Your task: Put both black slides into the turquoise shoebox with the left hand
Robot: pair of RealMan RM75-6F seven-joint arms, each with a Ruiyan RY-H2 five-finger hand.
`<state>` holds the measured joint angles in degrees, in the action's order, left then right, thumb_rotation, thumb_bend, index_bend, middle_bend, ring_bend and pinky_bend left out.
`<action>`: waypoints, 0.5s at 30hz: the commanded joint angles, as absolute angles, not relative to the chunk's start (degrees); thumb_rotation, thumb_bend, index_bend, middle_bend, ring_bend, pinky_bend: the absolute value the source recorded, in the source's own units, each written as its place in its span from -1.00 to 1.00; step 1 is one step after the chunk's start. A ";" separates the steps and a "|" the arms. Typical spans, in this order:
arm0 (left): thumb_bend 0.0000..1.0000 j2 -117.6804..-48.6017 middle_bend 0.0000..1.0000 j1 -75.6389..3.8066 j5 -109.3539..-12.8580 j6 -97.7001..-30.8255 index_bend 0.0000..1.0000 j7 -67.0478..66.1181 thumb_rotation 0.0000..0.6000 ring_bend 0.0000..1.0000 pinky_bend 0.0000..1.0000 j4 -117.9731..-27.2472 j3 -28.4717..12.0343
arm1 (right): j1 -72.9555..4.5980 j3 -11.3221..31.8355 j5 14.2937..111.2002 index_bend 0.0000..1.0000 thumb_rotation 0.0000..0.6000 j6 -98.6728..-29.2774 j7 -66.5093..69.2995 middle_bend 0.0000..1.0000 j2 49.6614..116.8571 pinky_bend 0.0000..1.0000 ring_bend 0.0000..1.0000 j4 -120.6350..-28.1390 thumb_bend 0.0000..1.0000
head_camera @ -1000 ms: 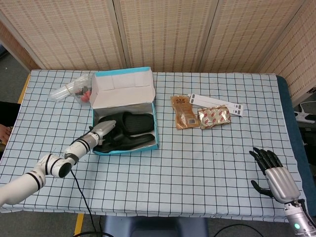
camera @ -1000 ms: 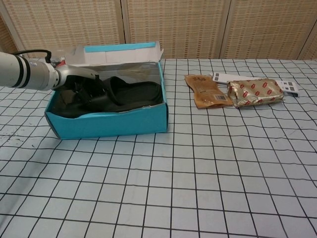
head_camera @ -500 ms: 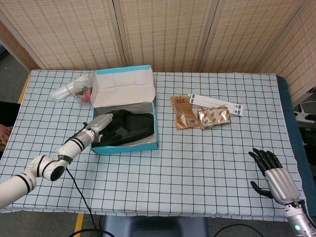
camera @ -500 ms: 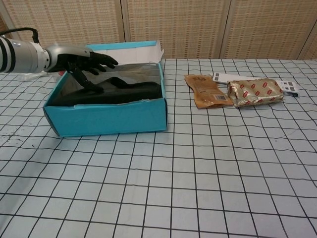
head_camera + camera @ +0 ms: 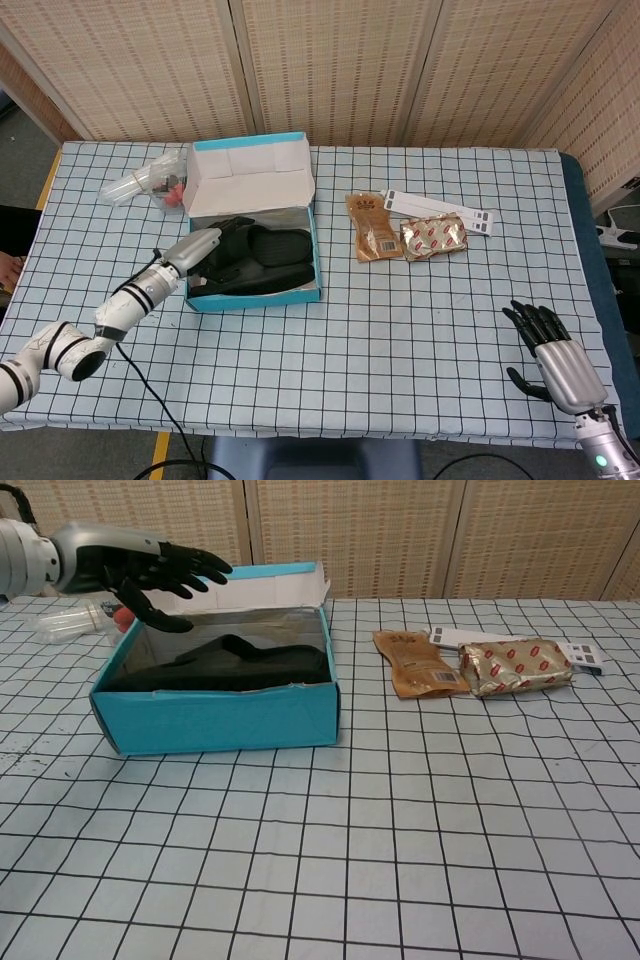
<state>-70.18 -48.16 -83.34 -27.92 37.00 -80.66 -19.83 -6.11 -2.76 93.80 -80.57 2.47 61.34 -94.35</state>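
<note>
The turquoise shoebox stands open at the table's left, its white lid flap up at the back. Both black slides lie inside it. My left hand hovers above the box's left end, fingers spread and holding nothing, clear of the slides. My right hand hovers above the table's near right corner, fingers apart and empty; the chest view does not show it.
A brown snack packet, a red-patterned gold packet and a white strip lie right of the box. A clear plastic bag with red items sits behind the box at left.
My left hand has let go of the slide inside the box, opened, and risen up and back to the left. The box has settled flat. The right hand has not moved.
</note>
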 commanded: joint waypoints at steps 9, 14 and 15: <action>-0.13 -66.70 -0.63 -40.22 -86.04 -42.78 -0.76 28.33 1.00 -0.63 -0.64 -86.32 -12.28 | -6.24 -2.78 93.76 -1.00 1.00 -80.42 2.52 -1.00 61.36 -1.00 -1.00 -94.33 -0.55; -0.14 -70.50 -0.55 -38.64 -81.96 -46.97 -0.69 18.99 1.00 -0.59 -0.58 -85.65 -11.59 | -6.51 -3.16 94.31 -1.00 1.00 -79.85 2.38 -1.00 61.50 -1.00 -1.00 -94.38 -0.55; -0.14 -71.07 -0.53 -38.68 -81.19 -47.20 -0.66 18.49 1.00 -0.57 -0.58 -85.72 -11.71 | -6.50 -3.24 94.45 -1.00 1.00 -79.89 2.43 -1.00 61.48 -1.00 -1.00 -94.44 -0.55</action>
<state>-68.94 -39.82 -83.49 -44.91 21.82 -85.67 -12.38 -6.48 -3.19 94.41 -79.90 2.43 61.48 -94.41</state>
